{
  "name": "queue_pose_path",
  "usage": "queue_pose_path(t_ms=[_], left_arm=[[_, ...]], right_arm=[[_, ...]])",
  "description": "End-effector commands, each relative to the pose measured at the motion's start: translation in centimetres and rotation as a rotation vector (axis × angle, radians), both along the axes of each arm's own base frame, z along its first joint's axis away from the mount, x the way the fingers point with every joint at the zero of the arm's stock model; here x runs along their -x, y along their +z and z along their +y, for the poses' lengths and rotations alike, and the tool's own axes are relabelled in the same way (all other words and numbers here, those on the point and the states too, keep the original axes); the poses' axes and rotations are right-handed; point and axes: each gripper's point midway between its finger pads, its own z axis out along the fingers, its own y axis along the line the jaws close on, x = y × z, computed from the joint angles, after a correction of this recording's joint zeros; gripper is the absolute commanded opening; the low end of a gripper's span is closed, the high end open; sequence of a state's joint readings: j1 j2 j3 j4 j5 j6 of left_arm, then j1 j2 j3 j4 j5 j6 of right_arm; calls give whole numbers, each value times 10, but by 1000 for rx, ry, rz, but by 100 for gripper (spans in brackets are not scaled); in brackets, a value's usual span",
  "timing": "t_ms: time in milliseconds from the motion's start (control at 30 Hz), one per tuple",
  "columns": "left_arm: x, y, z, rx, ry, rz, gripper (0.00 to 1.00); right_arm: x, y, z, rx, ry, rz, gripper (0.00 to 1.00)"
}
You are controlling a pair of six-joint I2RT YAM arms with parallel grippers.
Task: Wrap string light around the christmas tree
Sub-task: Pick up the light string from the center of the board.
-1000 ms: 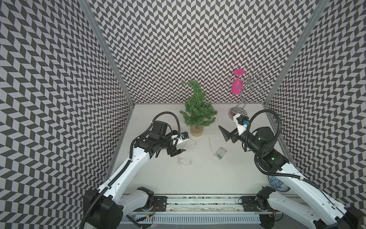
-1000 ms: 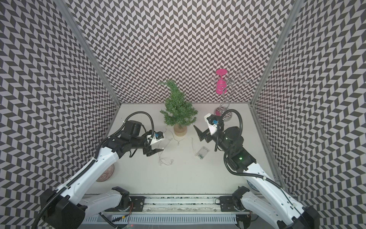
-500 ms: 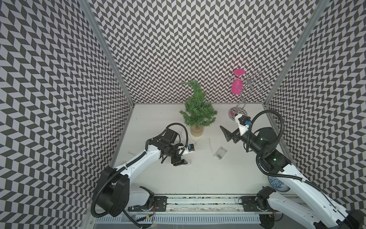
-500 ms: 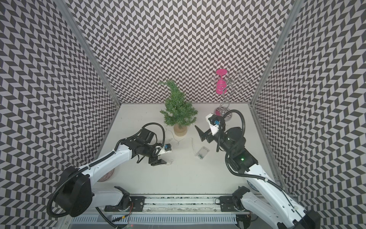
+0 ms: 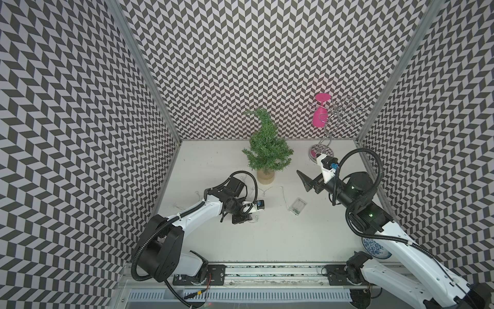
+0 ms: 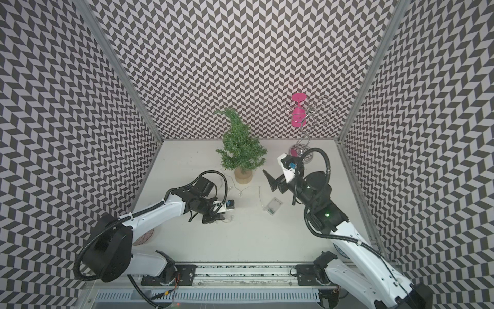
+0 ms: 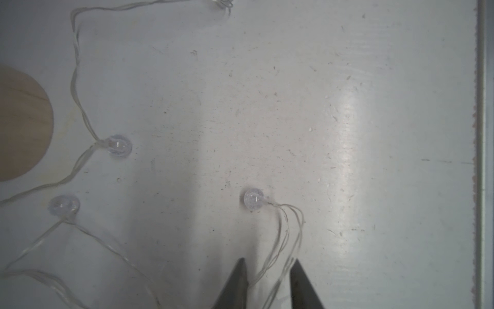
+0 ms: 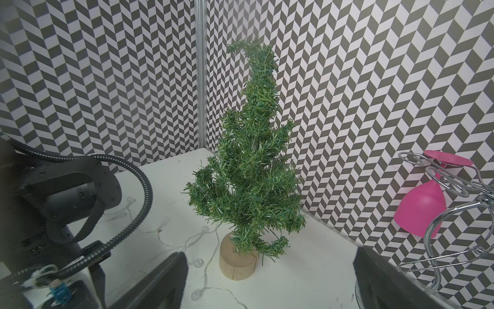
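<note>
You have chevron walls (image 5: 267, 67), black on white, on three sides, joined by metal posts (image 5: 143, 67) at the back corners. The white counter (image 5: 280, 235) is scuffed and speckled; ahead of the left pincer (image 7: 268, 260) it shows a soft glare (image 7: 347, 160). Well behind that pincer, a metal rail (image 5: 267, 270) edges the counter.

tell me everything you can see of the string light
The string light is a thin clear twisted wire with small round clear bulbs, ending in a transparent battery box. It lies loose and winding on the white table near the christmas tree's wooden base, none of it on the branches. Strands pass between the left gripper's close-set fingers; whether they are pinched I cannot tell.
</note>
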State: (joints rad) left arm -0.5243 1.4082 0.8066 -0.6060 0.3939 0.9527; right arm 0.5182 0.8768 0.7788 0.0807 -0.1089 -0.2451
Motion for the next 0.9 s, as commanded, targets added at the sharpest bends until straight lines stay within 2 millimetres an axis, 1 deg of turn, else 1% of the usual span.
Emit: queue_pose_path(t_ms=[0, 33, 67, 133, 167, 233, 300, 367, 400, 467, 500, 667, 800, 867], left_arm=[[-6, 1, 0, -15, -13, -52, 4], [-8, 3, 1, -29, -8, -64, 0], [-11, 9, 4, -47, -1, -80, 0], [-18, 30, 8, -67, 17, -126, 0], [-23, 49, 11, -67, 34, -173, 0], [-35, 92, 17, -52, 69, -309, 0], [-51, 149, 22, 0, 104, -504, 0], [-60, 203, 21, 66, 119, -645, 0], [-63, 227, 21, 93, 123, -694, 0], [-70, 260, 21, 114, 125, -746, 0], [-74, 271, 22, 112, 129, -768, 0], [-99, 312, 24, 120, 174, -892, 0], [-110, 347, 23, 168, 203, -979, 0], [-114, 365, 25, 194, 223, -1011, 0]], right_arm=[[6, 23, -6, -27, -3, -65, 99], [7, 23, -6, -26, -4, -66, 99], [7, 24, -7, -28, -6, -67, 99], [8, 24, -9, -24, -14, -69, 99], [8, 25, -10, -26, -19, -73, 99], [9, 25, -11, -30, -19, -73, 99], [10, 25, -11, -38, -18, -73, 99], [10, 24, -11, -44, -16, -73, 99], [10, 23, -11, -45, -16, -71, 99], [10, 23, -11, -45, -19, -70, 99], [10, 23, -12, -46, -18, -69, 99], [10, 21, -14, -39, -30, -69, 99], [9, 19, -16, -24, -44, -66, 99], [10, 17, -14, -22, -32, -58, 99]])
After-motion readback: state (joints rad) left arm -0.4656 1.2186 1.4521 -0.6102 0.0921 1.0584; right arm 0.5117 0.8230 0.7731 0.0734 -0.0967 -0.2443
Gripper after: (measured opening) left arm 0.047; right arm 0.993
